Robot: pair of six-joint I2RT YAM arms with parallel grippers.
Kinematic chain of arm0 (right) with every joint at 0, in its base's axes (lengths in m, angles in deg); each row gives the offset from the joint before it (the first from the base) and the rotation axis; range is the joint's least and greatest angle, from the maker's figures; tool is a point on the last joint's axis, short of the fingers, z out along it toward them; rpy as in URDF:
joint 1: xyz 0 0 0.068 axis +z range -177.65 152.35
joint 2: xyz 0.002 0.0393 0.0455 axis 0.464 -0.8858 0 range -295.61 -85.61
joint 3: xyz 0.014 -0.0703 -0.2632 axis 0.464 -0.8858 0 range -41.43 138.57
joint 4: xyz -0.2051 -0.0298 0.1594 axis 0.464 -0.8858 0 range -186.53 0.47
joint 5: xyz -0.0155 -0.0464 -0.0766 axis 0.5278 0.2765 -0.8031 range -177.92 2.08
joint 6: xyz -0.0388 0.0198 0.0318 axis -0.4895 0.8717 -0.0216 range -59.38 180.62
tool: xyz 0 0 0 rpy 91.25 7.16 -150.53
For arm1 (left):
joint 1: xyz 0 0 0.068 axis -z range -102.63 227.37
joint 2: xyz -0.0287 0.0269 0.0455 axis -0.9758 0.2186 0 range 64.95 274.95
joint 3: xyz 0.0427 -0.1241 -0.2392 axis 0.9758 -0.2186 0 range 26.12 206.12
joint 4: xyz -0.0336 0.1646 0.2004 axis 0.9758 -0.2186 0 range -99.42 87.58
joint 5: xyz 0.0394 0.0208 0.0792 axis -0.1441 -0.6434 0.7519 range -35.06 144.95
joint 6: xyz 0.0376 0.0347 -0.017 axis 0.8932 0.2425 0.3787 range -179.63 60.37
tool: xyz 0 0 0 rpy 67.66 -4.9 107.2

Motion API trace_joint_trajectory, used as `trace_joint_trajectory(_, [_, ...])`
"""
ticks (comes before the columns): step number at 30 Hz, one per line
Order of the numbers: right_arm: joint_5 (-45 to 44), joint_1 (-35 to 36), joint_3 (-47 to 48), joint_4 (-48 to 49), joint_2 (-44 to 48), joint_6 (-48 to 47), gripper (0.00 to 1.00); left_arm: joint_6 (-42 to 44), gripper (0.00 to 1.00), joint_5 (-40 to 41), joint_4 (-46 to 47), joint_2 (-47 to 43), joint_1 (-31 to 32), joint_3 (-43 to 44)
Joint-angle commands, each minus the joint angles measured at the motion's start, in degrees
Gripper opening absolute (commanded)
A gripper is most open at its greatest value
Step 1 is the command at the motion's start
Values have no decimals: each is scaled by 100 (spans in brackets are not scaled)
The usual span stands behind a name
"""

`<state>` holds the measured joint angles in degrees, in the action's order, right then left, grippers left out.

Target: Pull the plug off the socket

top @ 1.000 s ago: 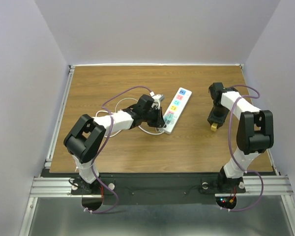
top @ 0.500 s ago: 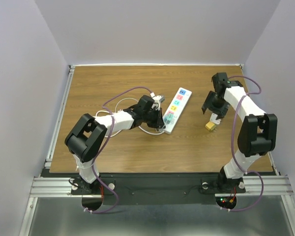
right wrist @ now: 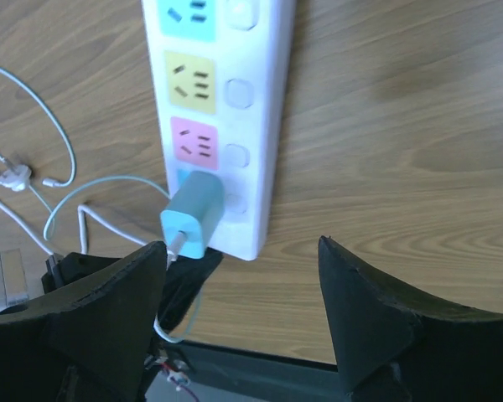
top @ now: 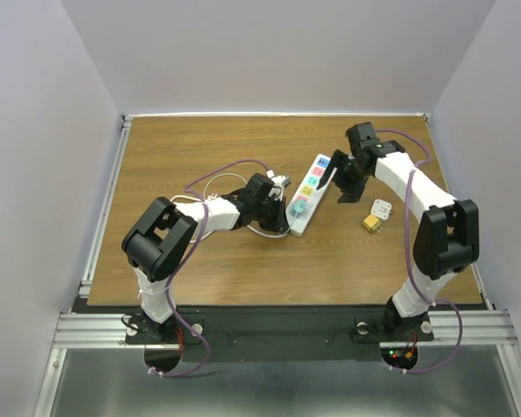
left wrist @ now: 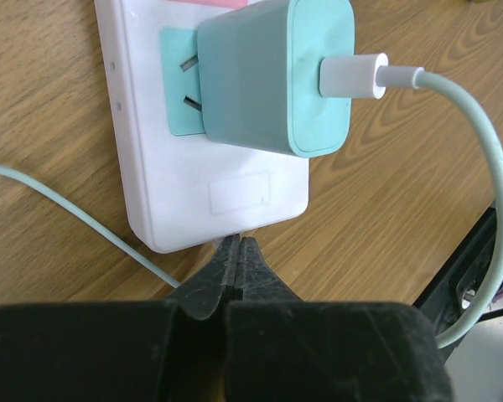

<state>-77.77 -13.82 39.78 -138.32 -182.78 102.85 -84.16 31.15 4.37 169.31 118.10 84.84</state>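
- We see the teal plug point(left wrist: 272, 79) seated in the socket point(left wrist: 210, 201); the pull is not yet done.
- Our left tool point(left wrist: 237, 251) sits pressed together at the socket's end, and our right tool point(right wrist: 239, 244) hovers spread above.

No legible text, brand, number or sign is visible in any view. The socket point(left wrist: 142, 167) bears a small rectangular label panel point(left wrist: 239, 193) near its end; the panel face reads blank white.

A wood-grain table point(top: 200, 261) lies under the fingers point(right wrist: 377, 318). Pale, plain walls point(top: 278, 52) rise beyond them; a metal rail point(top: 104, 200) edges the table.
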Motion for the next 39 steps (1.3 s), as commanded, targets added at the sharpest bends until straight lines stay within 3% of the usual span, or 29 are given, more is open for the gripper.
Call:
trace_joint_trajectory(1, [382, 348, 404, 441, -415, 425, 78, 54, 0, 94, 209, 41, -65, -80])
trace_joint_trajectory(13, [558, 955, 721, 485, -1279, 636, 78, -148, 0, 147, 358, -108, -74, -142])
trace_joint_trajectory(17, [488, 1131, 510, 494, -1331, 663, 73, -157, 0, 155, 315, -187, -74, -36])
trace_joint_trajectory(24, [409, 1184, 624, 485, -1445, 610, 35, -130, 0, 111, 104, -302, -74, 403])
trace_joint_trajectory(28, [417, 1175, 651, 485, -1498, 601, 5, -139, 0, 59, 60, -249, -74, 623])
trace_joint_trajectory(30, [426, 1175, 589, 485, -1490, 584, 1, -148, 0, 41, 60, -188, -74, 728])
trace_joint_trajectory(39, [479, 1175, 606, 476, -1498, 531, 0, 1, 0, -100, -2, 480, -83, 861])
